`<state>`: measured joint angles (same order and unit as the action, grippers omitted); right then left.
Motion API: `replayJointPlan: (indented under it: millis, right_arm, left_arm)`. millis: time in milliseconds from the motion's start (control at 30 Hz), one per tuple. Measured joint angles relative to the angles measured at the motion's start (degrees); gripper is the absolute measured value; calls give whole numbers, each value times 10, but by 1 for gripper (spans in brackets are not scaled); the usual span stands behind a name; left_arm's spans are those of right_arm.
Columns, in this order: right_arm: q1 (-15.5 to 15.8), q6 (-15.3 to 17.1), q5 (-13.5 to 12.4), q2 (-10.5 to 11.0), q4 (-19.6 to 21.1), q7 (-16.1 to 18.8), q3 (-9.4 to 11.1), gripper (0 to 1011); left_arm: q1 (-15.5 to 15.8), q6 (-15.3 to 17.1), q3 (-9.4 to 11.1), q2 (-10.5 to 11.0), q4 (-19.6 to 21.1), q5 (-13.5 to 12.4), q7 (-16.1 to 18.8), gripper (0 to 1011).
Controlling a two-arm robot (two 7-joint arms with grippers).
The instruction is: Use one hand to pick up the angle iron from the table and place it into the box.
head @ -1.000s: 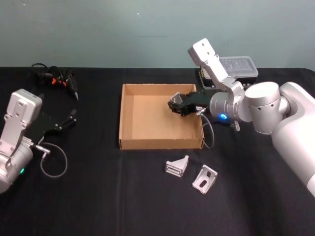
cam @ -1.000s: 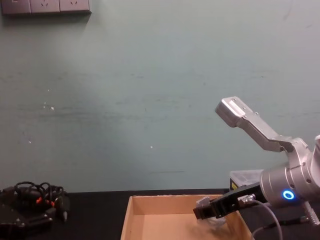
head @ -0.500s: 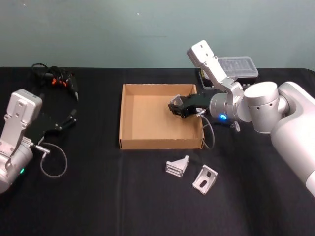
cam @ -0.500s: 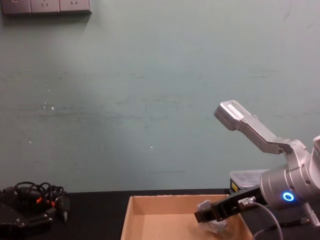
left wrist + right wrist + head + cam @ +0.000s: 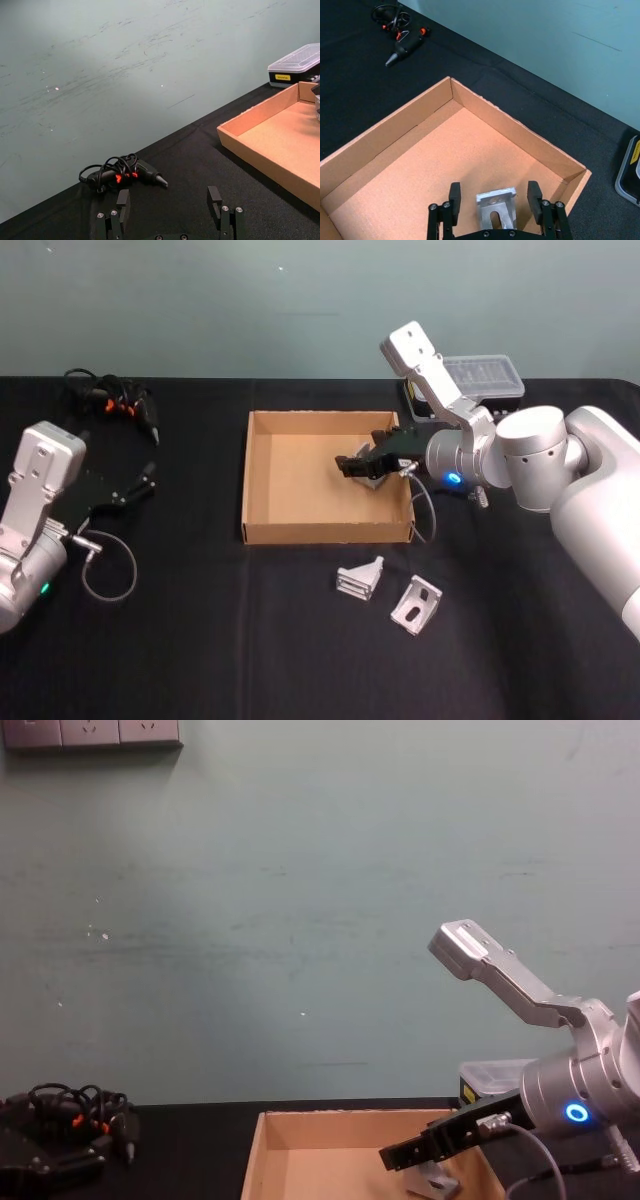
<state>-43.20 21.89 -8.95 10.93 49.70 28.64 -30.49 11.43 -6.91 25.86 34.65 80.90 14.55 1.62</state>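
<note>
My right gripper (image 5: 352, 464) hangs open over the right side of the tan box (image 5: 325, 531). In the right wrist view its fingers (image 5: 454, 198) stand wide apart on either side of a silver angle iron (image 5: 495, 212) that rests on the box floor. The same angle iron (image 5: 376, 475) shows just under the gripper (image 5: 395, 1157) in the chest view, standing on the box floor (image 5: 432, 1182). Two more angle irons (image 5: 360, 578) (image 5: 416, 604) lie on the black table (image 5: 200, 640) in front of the box. My left gripper (image 5: 140, 483) is parked at the far left, open and holding nothing.
A black case with a clear lid (image 5: 485, 375) sits behind the box at the right. A hot glue gun with coiled cable (image 5: 110, 400) lies at the back left. Loose cable loops hang by each arm.
The right gripper's fingers have spread apart and let go of the angle iron, which has dropped onto the box floor. The left arm has not moved.
</note>
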Motion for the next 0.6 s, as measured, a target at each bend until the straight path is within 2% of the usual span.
replayJointPlan:
  millis: [33,100,233,467,600]
  right_arm:
    - [0,0,0,0,0,0,0,826]
    - [0,0,0,0,0,0,0,921]
    - [0,0,0,0,0,0,0,1004]
    - [0,0,-1,0,1,-1,0,1004]
    - [14,-8,-2,9,28,-1,7,1004]
  left_arm:
    - [0,0,0,0,0,0,0,1011]
    - [0,0,0,0,0,0,0,1011]
    - [0,0,0,0,0,0,0,1011]
    - [0,0,0,0,0,0,0,1011]
    - [0,0,0,0,0,0,0,1011]
